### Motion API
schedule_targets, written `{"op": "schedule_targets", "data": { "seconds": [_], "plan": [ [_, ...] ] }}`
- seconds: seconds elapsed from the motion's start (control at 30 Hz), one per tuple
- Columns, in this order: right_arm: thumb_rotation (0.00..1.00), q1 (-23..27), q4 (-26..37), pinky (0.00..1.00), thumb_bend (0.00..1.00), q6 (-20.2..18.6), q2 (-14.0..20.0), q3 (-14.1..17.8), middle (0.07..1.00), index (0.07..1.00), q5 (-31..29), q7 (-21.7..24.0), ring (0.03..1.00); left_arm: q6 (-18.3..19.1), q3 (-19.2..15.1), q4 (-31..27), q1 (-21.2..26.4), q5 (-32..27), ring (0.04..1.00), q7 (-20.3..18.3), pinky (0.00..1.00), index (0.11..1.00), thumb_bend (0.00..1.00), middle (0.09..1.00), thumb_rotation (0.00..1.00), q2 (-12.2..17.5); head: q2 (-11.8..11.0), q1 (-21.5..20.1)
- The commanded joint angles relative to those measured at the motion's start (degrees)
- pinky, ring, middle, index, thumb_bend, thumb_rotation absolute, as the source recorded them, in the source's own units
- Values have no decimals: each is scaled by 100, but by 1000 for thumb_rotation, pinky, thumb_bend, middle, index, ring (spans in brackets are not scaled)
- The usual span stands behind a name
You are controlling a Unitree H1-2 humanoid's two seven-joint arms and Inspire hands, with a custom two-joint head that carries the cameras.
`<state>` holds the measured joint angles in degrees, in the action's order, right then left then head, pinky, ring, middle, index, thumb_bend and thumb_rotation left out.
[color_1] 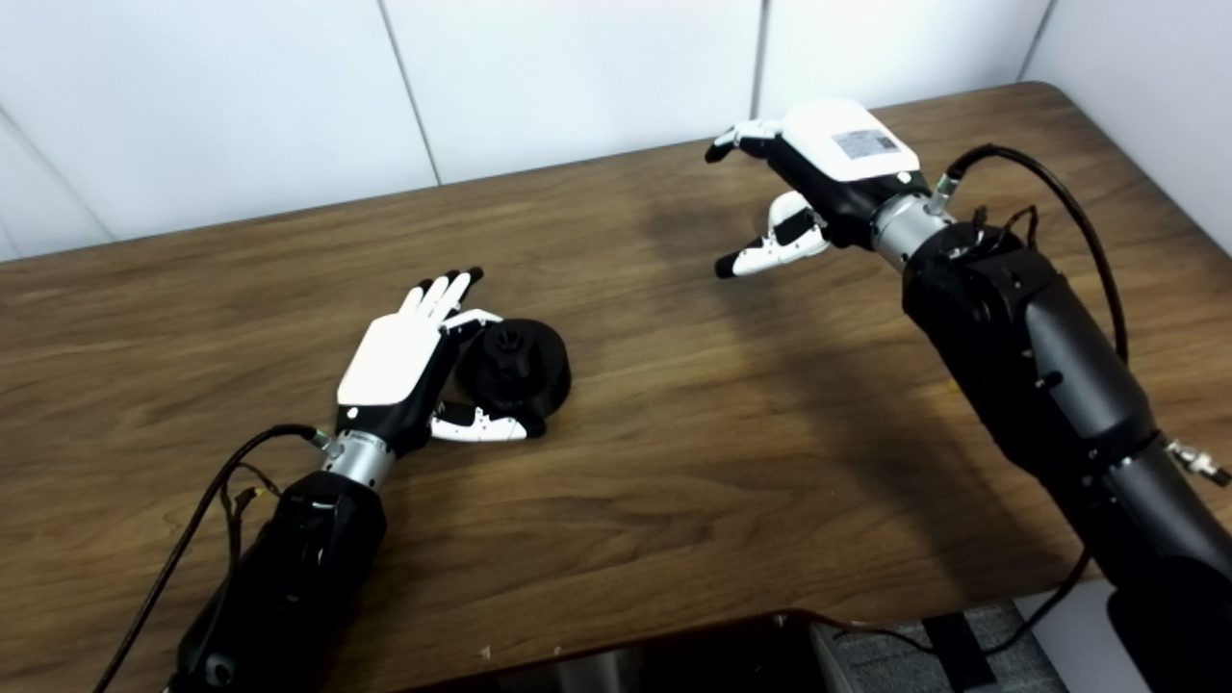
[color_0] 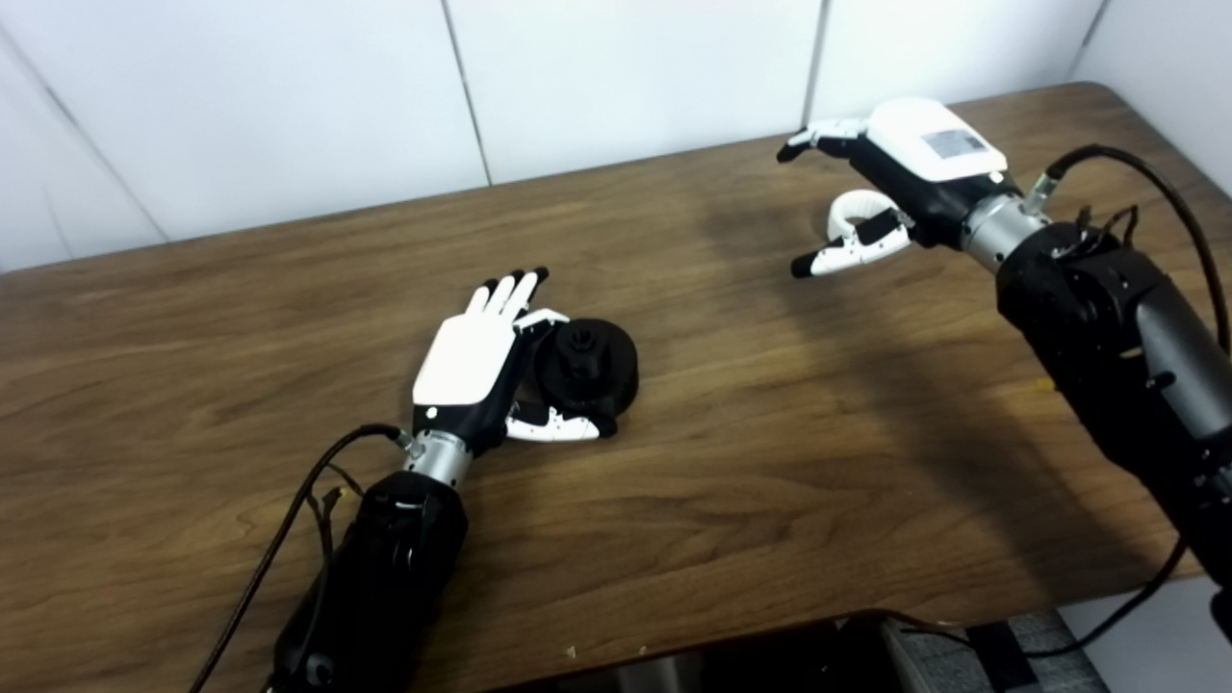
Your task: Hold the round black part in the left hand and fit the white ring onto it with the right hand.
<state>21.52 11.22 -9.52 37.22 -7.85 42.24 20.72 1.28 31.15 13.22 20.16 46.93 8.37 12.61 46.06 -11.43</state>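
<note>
The round black part (color_0: 589, 364) lies on the wooden table (color_0: 731, 462) left of centre, with a knob on top. My left hand (color_0: 476, 358) is open right beside its left side, fingers straight and thumb (color_0: 556, 427) reaching along its near edge. It also shows in the right eye view (color_1: 515, 371). The white ring (color_0: 855, 207) is at the back right, partly hidden under my right hand (color_0: 890, 173). That hand is open over the ring, fingers spread toward the wall and thumb (color_0: 847, 254) in front of it. I cannot tell whether the hand touches the ring.
The table's back edge meets a white panelled wall (color_0: 626, 77). The right arm (color_0: 1116, 318) and its cable hang over the table's right side. The near table edge (color_0: 674, 645) drops to a dark gap and grey floor.
</note>
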Motion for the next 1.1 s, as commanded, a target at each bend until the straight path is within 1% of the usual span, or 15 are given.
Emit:
{"op": "schedule_targets", "data": {
  "seconds": [0.0,0.13,0.27,0.57,0.77,0.9,1.07],
  "plan": [
    [419,290,12,779,842,-48,202,121,883,818,119,25,876,10,155,290,-174,236,1000,-269,1000,663,1000,1000,452,160,6,4],
    [430,329,-95,803,851,-115,296,108,893,832,269,125,887,25,135,243,-193,220,1000,-307,1000,664,1000,1000,447,177,2,-20],
    [405,368,-284,805,859,-75,330,128,884,827,344,77,884,-5,147,267,-191,244,1000,-283,1000,666,1000,1000,456,198,3,-29],
    [380,511,-751,807,859,-33,353,39,876,824,538,60,874,-74,131,289,-205,229,1000,-241,1000,668,1000,1000,458,221,-4,-36],
    [337,691,-1241,803,839,107,327,-65,862,814,587,-100,869,-114,112,285,-216,232,1000,-227,1000,667,1000,1000,464,227,-11,-35],
    [311,916,-1718,795,823,228,281,-169,846,803,610,-273,855,-94,92,257,-226,212,1000,-258,1000,668,1000,1000,456,216,1,36],
    [297,1087,-1940,803,821,238,235,-329,845,803,655,-290,858,-88,92,254,-224,228,1000,-273,1000,670,1000,1000,457,217,4,59]
  ]
}}
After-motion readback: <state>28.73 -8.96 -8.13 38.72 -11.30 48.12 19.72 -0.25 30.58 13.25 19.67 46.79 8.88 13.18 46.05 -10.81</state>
